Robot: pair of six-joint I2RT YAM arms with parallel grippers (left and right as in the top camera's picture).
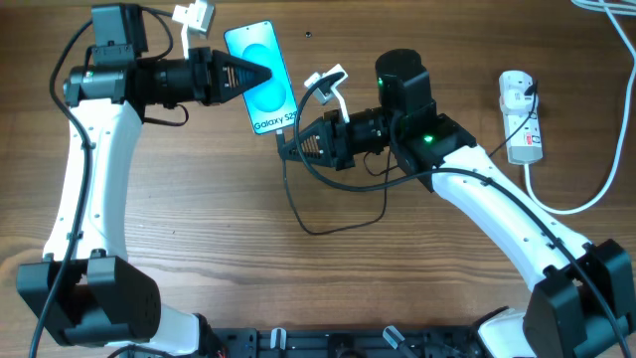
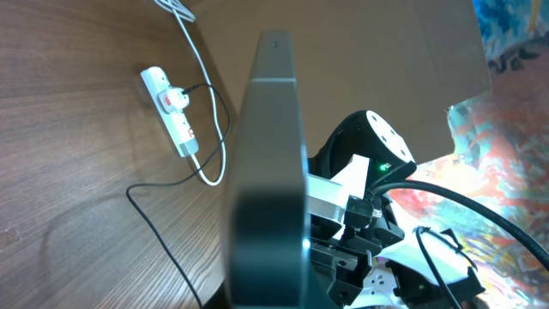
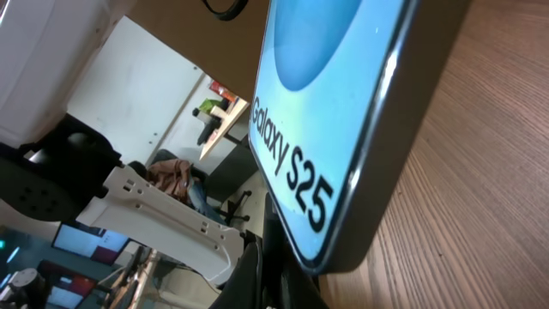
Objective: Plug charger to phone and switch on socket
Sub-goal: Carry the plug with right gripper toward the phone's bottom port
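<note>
My left gripper [image 1: 260, 73] is shut on the phone [image 1: 270, 101] and holds it above the table, turquoise screen up, "Galaxy S25" edge toward my right gripper [image 1: 285, 142]. The right gripper is shut on the connector end of the charger [image 1: 298, 214], right at that short edge; the tip is hidden. The thin black cable loops down over the table. The left wrist view shows the phone [image 2: 270, 154] edge-on, the charger cable [image 2: 163, 232] and the socket [image 2: 171, 107]. The right wrist view shows the phone [image 3: 343, 112] just above my dark fingers [image 3: 300, 275]. The socket [image 1: 521, 117] lies at the far right with a white plug in it.
The socket's thick white cord [image 1: 596, 199] curves along the table's right side and off the top right corner. The right arm's body [image 1: 497, 209] stretches from the bottom right to the middle. The wooden table [image 1: 199, 239] surrounds it all.
</note>
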